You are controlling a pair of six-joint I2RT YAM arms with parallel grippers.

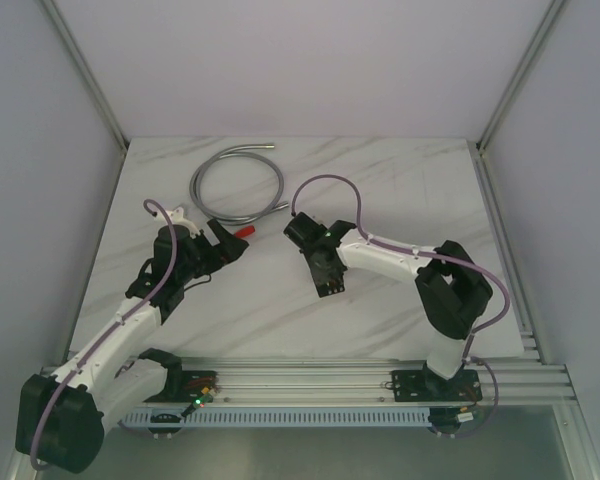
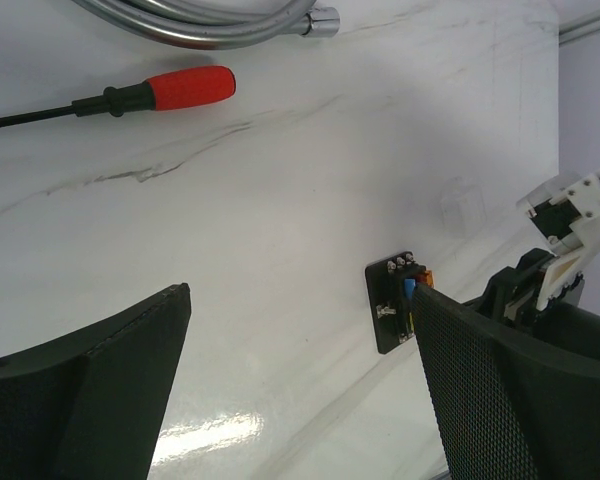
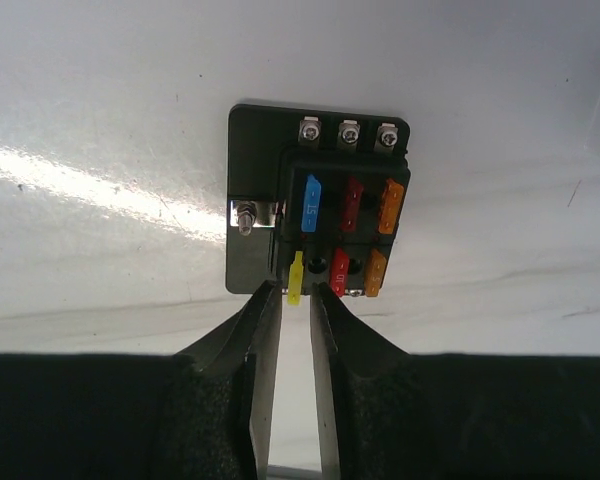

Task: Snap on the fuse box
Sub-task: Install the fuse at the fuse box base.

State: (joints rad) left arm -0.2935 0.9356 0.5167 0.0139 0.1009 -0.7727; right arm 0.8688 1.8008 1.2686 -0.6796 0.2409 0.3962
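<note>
The fuse box (image 3: 320, 205) lies flat on the marble table (image 1: 400, 180), near the middle, between the two arms and directly in front of the right gripper (image 3: 295, 292). The fingers of this gripper stand only a little apart, with a narrow gap. The lower end of a yellow fuse (image 3: 296, 277) reaches to the tips, but the gap is wider than the fuse, so I judge that nothing is clamped. The left gripper (image 2: 300, 300) is spread wide and holds nothing. It hangs over bare table, a little to the side of the box.

The box looks like hard plastic, small and probably light, so it may slide on the smooth table when it is pushed. The coloured fuses and the small screws on top seem delicate. It is better to take hold of the black side walls or to press on the flat base plate, not on the fuses. The yellow fuse stands crooked at the edge and could catch.

A faint clear square piece (image 2: 462, 207), maybe the cover, lies near the box. The red screwdriver (image 2: 185, 88) and the metal hose (image 2: 210, 25) lie farther away on the left side. The table edges and the walls are well apart from the box, so there is open room around it.
</note>
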